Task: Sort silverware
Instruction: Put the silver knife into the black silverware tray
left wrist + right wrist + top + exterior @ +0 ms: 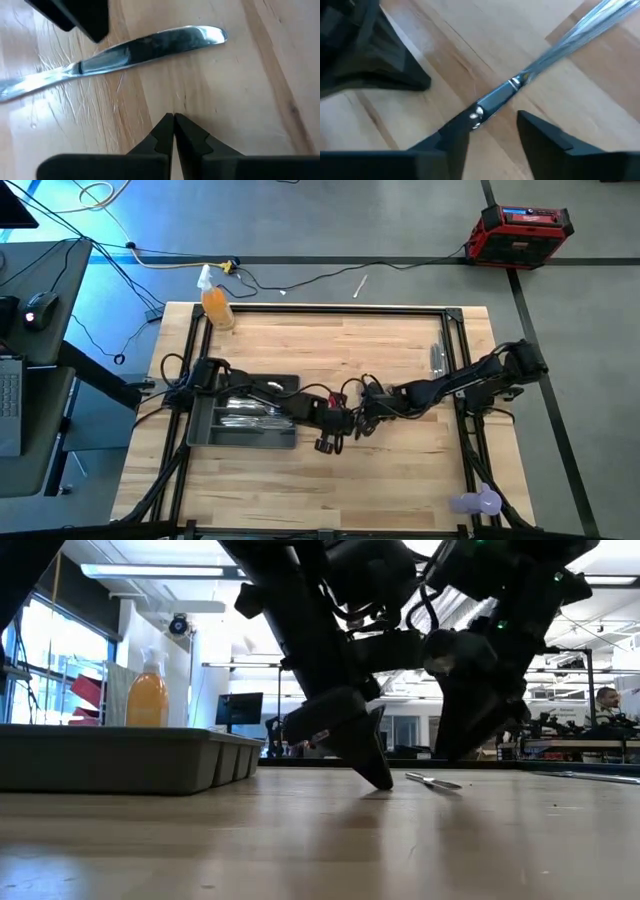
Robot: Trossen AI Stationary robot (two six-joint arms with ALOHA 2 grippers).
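A silver knife of the silverware lies flat on the wooden table near its middle; the low view shows the knife too. My left gripper is shut, its tips down at the table top just beside the knife. My right gripper is open and low over the knife, which runs up to one of its fingers. The grey tray at the left holds more silverware. A few more pieces lie at the far right. My left gripper comes down on a slant, and its shut fingertips reach the table top beside the knife; whether they touch the wood I cannot tell. My right gripper's open fingers slant down over one end of the knife. That end runs up to one finger; whether they touch I cannot tell. The knife rests on the table.
An orange spray bottle stands at the far left corner. A purple thing sits at the near right corner. The tray's wall stands left of both grippers. Bare wood lies toward the table's near edge.
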